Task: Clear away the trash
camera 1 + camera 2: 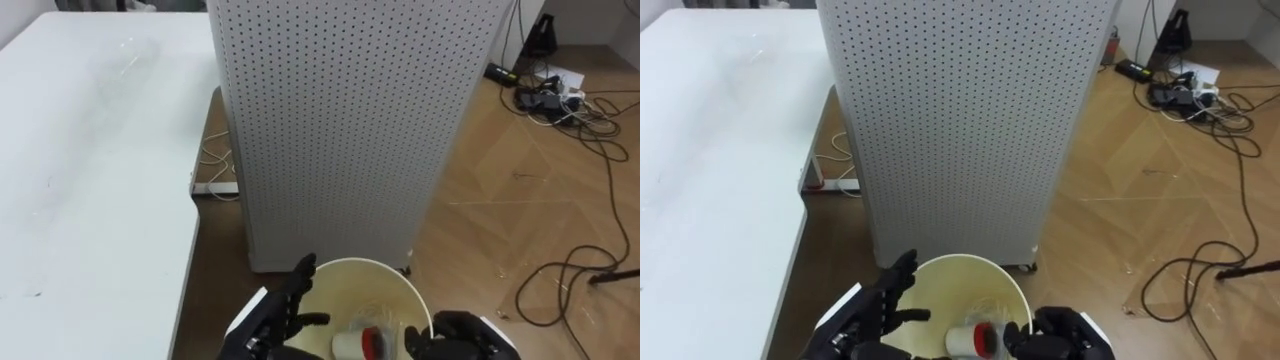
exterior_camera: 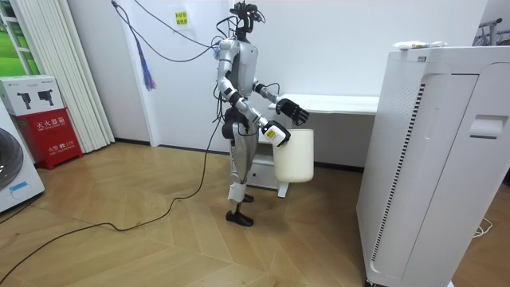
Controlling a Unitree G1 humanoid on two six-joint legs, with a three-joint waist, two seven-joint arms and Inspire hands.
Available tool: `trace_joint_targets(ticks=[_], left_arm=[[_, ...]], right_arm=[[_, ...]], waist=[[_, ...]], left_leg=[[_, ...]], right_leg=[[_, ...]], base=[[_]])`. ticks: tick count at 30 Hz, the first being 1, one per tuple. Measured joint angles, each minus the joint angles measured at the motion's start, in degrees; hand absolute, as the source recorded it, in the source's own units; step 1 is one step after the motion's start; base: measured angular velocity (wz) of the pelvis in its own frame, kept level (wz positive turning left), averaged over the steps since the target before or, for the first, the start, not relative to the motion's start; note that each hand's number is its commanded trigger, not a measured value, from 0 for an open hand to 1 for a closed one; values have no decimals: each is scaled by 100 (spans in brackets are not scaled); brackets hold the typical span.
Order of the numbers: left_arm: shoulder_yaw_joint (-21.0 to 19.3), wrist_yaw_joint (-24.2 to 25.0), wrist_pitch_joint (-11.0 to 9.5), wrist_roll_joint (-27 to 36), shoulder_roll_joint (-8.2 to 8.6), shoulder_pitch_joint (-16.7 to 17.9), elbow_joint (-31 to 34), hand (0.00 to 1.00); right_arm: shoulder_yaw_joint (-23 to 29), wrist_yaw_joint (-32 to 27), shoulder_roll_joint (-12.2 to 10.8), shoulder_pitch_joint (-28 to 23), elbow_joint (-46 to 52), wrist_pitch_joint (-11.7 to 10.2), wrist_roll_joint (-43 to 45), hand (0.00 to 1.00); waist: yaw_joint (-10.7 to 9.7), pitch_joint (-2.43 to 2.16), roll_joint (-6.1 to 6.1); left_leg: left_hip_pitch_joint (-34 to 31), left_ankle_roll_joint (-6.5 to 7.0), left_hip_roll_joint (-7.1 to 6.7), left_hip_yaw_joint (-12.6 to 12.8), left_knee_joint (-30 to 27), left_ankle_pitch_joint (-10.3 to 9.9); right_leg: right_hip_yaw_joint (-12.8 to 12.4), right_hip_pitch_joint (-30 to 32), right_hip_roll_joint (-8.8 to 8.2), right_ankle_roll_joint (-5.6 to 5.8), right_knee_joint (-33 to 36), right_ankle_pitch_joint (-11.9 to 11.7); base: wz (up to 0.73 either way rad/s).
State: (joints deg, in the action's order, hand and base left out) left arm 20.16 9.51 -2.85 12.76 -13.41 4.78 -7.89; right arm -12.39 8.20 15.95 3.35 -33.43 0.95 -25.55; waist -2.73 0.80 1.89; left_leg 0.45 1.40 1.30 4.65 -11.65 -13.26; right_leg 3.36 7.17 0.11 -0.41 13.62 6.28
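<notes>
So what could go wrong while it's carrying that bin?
The bin seems held by the right hand alone, the left hand open; it might slip and spill its rubbish. The perforated cabinet stands close ahead, so a step forward may bump it. Loose cables on the floor could catch a foot.

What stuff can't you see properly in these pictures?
- The rubbish in the bin: in the eye views the bottom edge cuts it off. It is a white and red piece, but I cannot tell what.
- The right hand: in the eye views its lower part is cut off by the bottom edge.
- Something clear on the table: left eye view, too faint to name.
- Small things on top of the white cabinet: room view, too small.
</notes>
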Motion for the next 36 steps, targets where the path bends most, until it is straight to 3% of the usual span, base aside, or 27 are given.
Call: trace_joint_targets(ticks=[9, 14, 16, 18, 22, 23, 25, 26, 28, 29, 30, 31, 32, 33, 34, 35, 36], left_arm=[[-220, -62, -7, -5, -120, -1, 1, 0], [-549, -215, -9, -493, -108, 2, 288, 0], [-798, -283, -58, -720, -58, 2, 483, 0], [-1065, -438, -246, -858, -25, 4, 554, 0], [-1096, -806, -328, -1001, 5, 42, 564, 0], [-1101, -912, -364, -1112, 19, 41, 562, 0], [-1117, -1062, -370, -1255, 58, 52, 556, 0], [-1124, -1151, -375, -1375, 62, 69, 557, 0], [-1121, -1273, -386, -1497, 69, 77, 559, 0], [-1123, -1333, -405, -1578, 73, 50, 558, 0], [-1112, -1403, -432, -1706, 106, 53, 559, 0], [-1103, -1424, -455, -1744, 124, 38, 559, 0], [-1101, -1438, -528, -1739, 157, 17, 573, 0], [-1102, -1439, -595, -1751, 169, 18, 591, 0], [-1103, -1439, -617, -1753, 169, 18, 609, 0], [-1137, -1439, -668, -1747, 169, 28, 644, 0], [-1197, -1449, -737, -1752, 163, 27, 675, 0]], right_arm=[[3, -63, -1, -47, 12, -3, 10, 100], [60, -107, 13, -259, 55, -4, -128, 100], [72, -98, 12, -271, 59, -4, -122, 100], [74, -85, 11, -293, 63, -7, -121, 100], [68, -72, -3, -363, 63, -20, -118, 100], [68, -72, -21, -363, 62, -25, -90, 100], [67, -35, -45, -427, 66, -80, 11, 100], [67, -29, -70, -510, 113, -93, 93, 100], [60, -21, -74, -568, 182, -93, 114, 100], [59, -22, -75, -575, 192, -93, 114, 100], [60, -26, -85, -637, 192, -93, 115, 100], [63, -35, -82, -663, 193, -93, 109, 100], [70, -54, -60, -681, 190, -93, 93, 100], [69, -56, -22, -685, 191, -93, 92, 100], [67, -54, 9, -691, 191, -93, 93, 100], [63, -44, 31, -734, 193, -93, 97, 100], [51, -11, -2, -835, 206, -93, 95, 100]], waist=[[-8, -8, 61], [169, -18, 66], [195, -18, 64], [256, -21, 55], [385, -13, 28], [437, -6, 17], [459, 5, -2], [467, 0, 24], [477, -3, -41], [455, 31, -57], [455, 26, -14], [444, 31, 15], [473, 50, 75], [579, 67, 115], [633, 56, 94], [750, 9, 16], [785, -16, -26]], left_leg=[[111, 0, -33, 18, -16, 0], [116, 0, -18, 148, -14, 0], [117, 0, -16, 211, -13, 0], [151, 0, -5, 300, -13, 0], [259, -38, 60, 435, -91, -51], [215, -65, 113, 487, -301, -186], [40, -117, 189, 511, -864, -394], [-122, -144, 187, 569, -1333, -427], [-460, -172, 275, 539, -2064, -402], [-854, -220, 323, 450, -2758, -231], [-1204, -156, 202, 341, -2972, -238], [-1344, -130, 117, 300, -2827, -254], [-1595, -156, -53, 272, -2280, -189], [-1791, -215, -214, 208, -1470, 66], [-1854, -227, -257, 118, -1079, 243], [-1928, -218, -260, -121, -379, 538], [-1910, -198, -169, -239, -13, 770]], right_leg=[[-18, -83, -10, -3, 11, 5], [-34, -9, -2, -8, 86, 4], [-68, 33, 7, -14, 127, 8], [-94, 54, 21, -21, 174, 11], [77, 29, 6, -77, 324, 71], [279, 74, 10, -128, 463, 140], [364, 96, 3, -175, 718, 346], [303, 162, -16, -217, 874, 537], [205, 114, -8, -223, 924, 638], [60, 74, 47, -298, 930, 637], [-141, 29, 43, -312, 925, 675], [-218, 9, 21, -309, 912, 695], [-433, -25, -6, -292, 903, 730], [-657, -31, -1, -270, 900, 751], [-733, -32, 17, -265, 899, 755], [-785, -68, 68, -298, 923, 793], [-772, -125, 116, -310, 1036, 957]], base=[[-2], [-13], [-15], [-22], [-19], [-20], [-8], [8], [9], [23], [32], [34], [11], [-11], [-43], [-46], [-42]])
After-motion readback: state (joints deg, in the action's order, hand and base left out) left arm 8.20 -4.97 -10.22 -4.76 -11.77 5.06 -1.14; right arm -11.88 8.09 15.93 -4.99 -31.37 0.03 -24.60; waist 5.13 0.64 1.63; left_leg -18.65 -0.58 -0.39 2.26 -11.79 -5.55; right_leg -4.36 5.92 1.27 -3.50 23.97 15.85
